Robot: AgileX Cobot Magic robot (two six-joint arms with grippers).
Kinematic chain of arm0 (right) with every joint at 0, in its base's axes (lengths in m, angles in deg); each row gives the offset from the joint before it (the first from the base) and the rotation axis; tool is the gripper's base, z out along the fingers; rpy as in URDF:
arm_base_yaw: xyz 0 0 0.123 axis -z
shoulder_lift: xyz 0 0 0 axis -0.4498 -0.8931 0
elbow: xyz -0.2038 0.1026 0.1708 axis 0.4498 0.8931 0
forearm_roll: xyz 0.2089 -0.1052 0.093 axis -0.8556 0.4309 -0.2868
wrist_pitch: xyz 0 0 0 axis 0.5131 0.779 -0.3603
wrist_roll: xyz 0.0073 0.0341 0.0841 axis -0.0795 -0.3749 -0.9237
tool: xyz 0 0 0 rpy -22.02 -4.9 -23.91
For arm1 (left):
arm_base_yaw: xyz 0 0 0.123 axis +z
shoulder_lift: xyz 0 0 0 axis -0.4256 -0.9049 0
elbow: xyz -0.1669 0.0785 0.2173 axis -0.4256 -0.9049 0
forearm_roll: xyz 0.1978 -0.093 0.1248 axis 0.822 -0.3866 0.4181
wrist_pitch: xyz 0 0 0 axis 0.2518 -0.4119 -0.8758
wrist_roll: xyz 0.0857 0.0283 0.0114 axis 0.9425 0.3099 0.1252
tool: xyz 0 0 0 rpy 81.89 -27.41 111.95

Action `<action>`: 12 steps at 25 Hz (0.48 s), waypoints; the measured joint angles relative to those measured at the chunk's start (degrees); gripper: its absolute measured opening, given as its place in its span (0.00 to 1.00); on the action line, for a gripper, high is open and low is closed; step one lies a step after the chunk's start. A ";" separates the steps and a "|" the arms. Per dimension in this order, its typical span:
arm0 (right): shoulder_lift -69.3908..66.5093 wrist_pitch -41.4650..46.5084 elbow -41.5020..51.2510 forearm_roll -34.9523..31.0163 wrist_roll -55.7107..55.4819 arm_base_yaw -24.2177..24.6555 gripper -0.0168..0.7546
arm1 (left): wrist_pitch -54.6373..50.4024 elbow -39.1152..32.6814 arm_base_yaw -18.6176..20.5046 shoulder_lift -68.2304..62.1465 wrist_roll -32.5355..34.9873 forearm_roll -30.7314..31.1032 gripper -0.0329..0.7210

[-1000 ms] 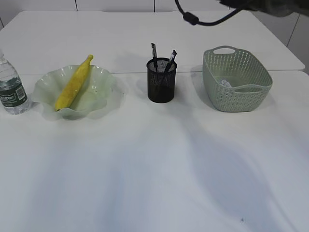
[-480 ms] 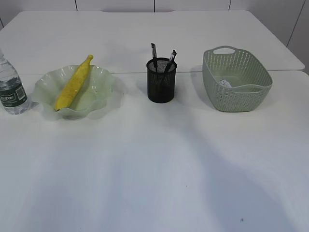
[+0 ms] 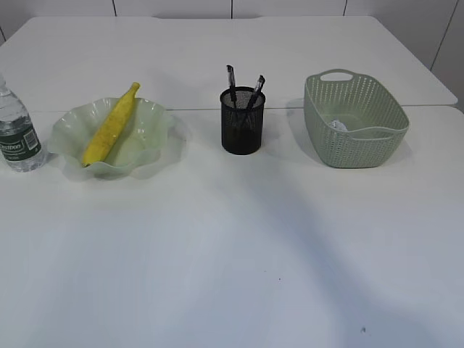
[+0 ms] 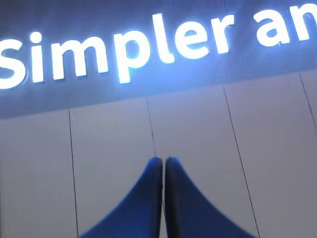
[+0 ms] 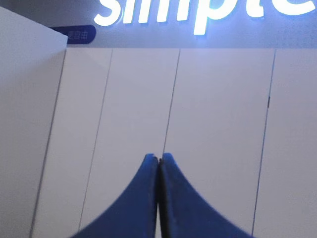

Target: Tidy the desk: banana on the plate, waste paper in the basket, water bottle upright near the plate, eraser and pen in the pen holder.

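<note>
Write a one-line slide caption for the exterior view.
Tidied desk: banana on plate, bottle upright beside it, pens in holder, paper in basket.

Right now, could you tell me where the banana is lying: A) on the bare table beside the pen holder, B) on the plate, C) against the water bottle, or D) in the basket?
B: the banana lies slantwise across the pale green plate.

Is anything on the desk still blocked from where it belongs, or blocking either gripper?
Nothing visible. The banana lies on the plate, paper in the basket, pens in the holder, bottle upright beside the plate. Both grippers, left and right, face a wall, shut, empty.
</note>
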 joint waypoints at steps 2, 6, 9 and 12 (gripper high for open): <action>2.02 -1.77 0.00 0.93 -1.76 0.00 0.01 | 0.00 0.00 0.00 2.37 0.00 0.00 0.01; 6.50 -4.54 -0.02 1.08 -2.75 0.00 0.01 | -1.84 0.00 0.00 6.78 0.00 0.06 0.01; 10.07 -6.44 -0.12 1.08 -2.75 0.00 0.01 | -3.73 0.00 0.00 9.88 0.00 0.14 0.01; 13.62 -7.82 -0.24 1.08 -2.77 0.00 0.01 | -5.48 0.00 0.00 13.01 0.00 0.43 0.01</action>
